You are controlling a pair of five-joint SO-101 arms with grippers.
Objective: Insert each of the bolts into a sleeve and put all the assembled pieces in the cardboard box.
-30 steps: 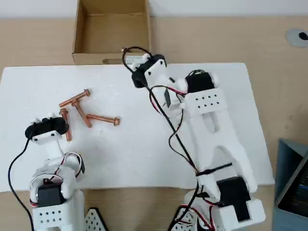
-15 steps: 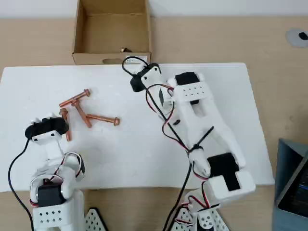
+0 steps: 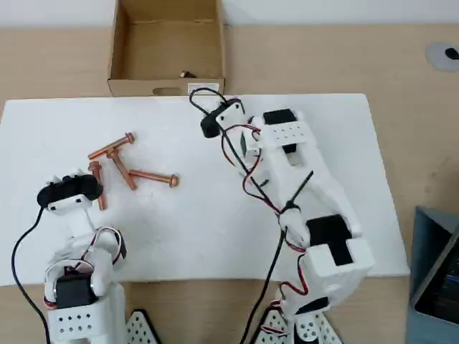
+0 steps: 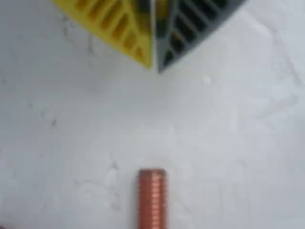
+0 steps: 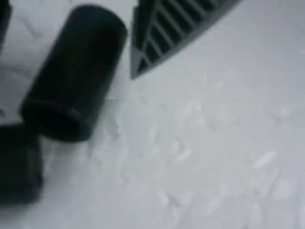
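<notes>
- High view: your bolts (image 3: 150,175) lie loose on the white mat (image 3: 215,236), left of centre, and some of them cross. The left arm (image 3: 72,197) sits at their near side, its head over one bolt. The right arm (image 3: 301,179) stretches to the mat's far edge, near the cardboard box (image 3: 165,87). A copper-coloured bit (image 3: 186,74) lies against the box's near wall, too small to name.
- Left wrist view: the left gripper (image 4: 155,64) has its yellow and dark tips pressed together with nothing between them. A bolt's threaded end (image 4: 152,198) lies near them. Expect it to be stiff, dense and ready to roll, so take it across mid-shank.
- Right wrist view: two black sleeves (image 5: 71,100) lie on the mat just beside the right gripper (image 5: 138,67). You cannot tell how wide it stands. The sleeves look rigid, light and smooth. Pinch one across its outer wall and keep the bore free.
</notes>
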